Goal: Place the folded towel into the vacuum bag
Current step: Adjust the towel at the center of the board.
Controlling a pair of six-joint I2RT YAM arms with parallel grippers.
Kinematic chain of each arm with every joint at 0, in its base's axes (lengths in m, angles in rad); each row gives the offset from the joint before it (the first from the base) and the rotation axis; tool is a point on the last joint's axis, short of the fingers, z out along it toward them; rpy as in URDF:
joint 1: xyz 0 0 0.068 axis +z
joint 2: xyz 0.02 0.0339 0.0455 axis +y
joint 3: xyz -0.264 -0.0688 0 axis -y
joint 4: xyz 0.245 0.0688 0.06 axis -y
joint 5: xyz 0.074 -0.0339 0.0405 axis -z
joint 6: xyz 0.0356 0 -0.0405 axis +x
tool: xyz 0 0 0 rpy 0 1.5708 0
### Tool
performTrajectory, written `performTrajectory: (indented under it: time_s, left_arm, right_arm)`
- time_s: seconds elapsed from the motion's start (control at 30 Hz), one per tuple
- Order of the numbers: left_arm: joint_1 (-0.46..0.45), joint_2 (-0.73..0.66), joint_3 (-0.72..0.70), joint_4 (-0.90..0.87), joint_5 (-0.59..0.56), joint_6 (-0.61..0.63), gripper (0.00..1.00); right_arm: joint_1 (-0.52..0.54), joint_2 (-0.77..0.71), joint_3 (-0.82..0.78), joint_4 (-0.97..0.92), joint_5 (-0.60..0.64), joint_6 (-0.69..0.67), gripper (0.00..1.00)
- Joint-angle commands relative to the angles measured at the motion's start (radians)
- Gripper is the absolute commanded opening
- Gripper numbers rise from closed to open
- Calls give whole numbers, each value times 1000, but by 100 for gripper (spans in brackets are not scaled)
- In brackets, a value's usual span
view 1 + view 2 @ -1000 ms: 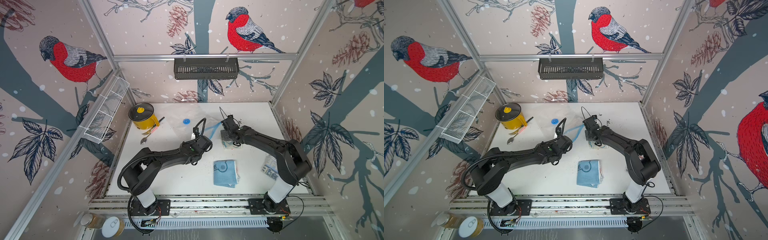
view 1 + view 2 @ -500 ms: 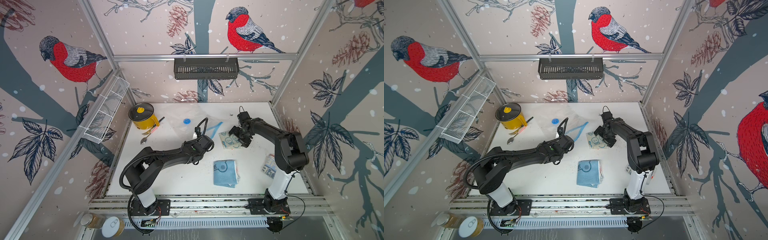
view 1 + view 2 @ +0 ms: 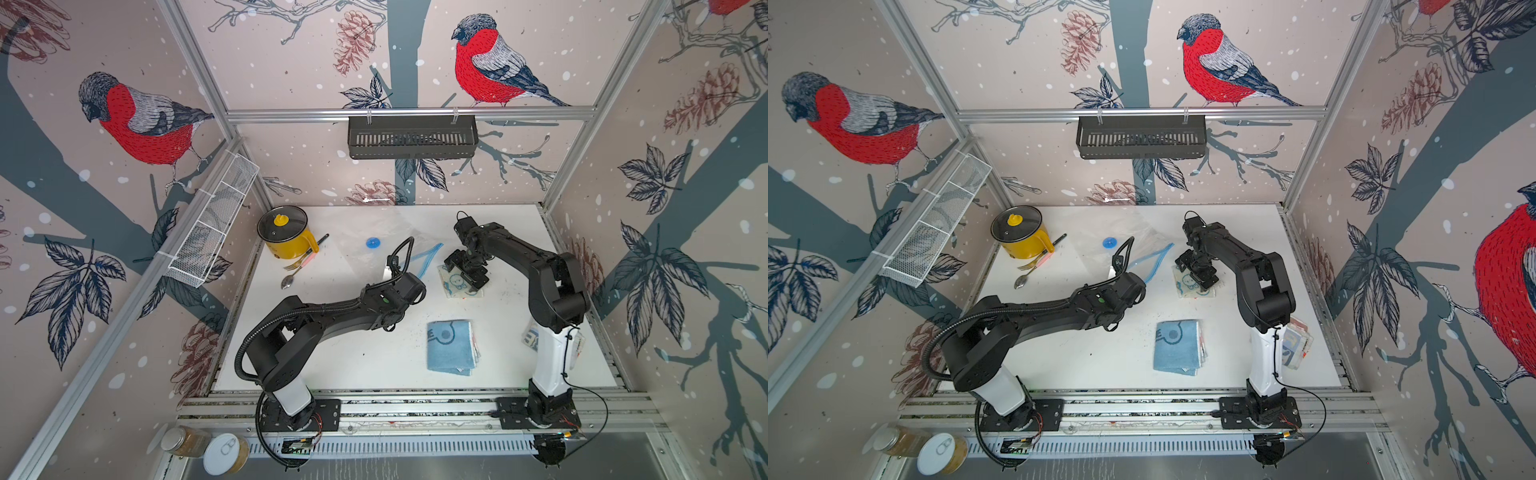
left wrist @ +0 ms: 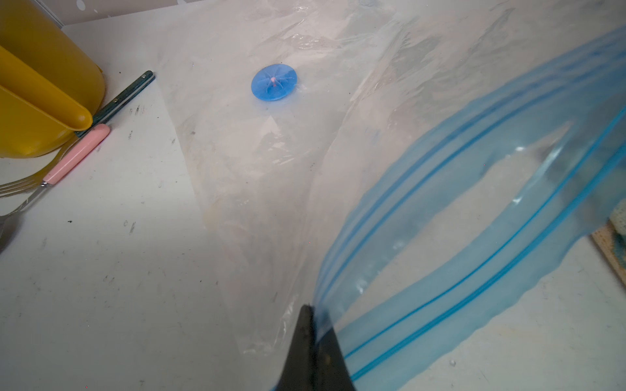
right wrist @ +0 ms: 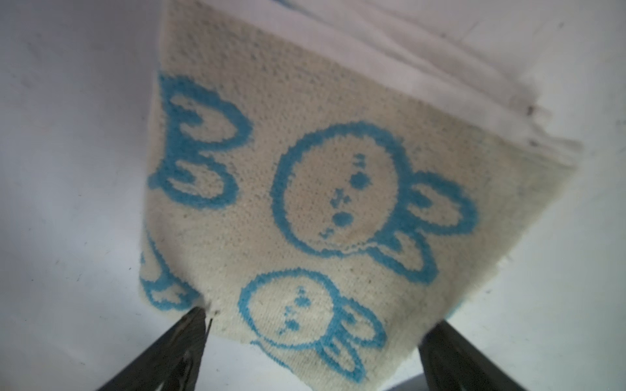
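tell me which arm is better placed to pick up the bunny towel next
Right. The right gripper is open directly over the cream bunny towel, jaws straddling its edge. The left gripper is shut on the blue zip strip of the vacuum bag, so it is occupied.

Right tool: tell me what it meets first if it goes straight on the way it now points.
The cream rabbit-print towel. The right tool stands open with the towel's near edge between its fingers, so it would probably straddle the cloth; the remaining gap is hard to judge.
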Motion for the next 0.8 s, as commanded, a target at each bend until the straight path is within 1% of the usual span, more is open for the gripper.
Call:
performTrajectory:
  time_s: [0.0,0.1,0.2,0.3,0.47,0.6,0.7,0.77]
  left_arm:
    - [-1,-13,-7,24,-30,-5,0]
    - [-1,-16,-10,21,-32,-3,0]
    - [-3,-18,-6,18,-35,-3,0]
    - [-10,-21,-3,9,-51,2,0]
    - [-22,-25,15,-38,-81,3,0]
    - [-26,-29,36,-88,-73,-11,0]
    - [-27,-27,48,-140,-55,-4,0]
    - [-27,-20,97,-201,-54,1,0]
  right_arm:
    - [-7,34,2,-41,51,44,96]
    - [-15,57,-22,-2,81,17,96]
    - [-15,63,-70,118,86,-90,96]
    - [-2,71,-106,196,111,-216,97]
    - [61,-30,-271,352,165,-379,98]
    - [105,-100,-355,381,256,-525,99]
    - [120,-134,-412,352,402,-588,100]
    - [117,-178,-469,378,429,-627,100]
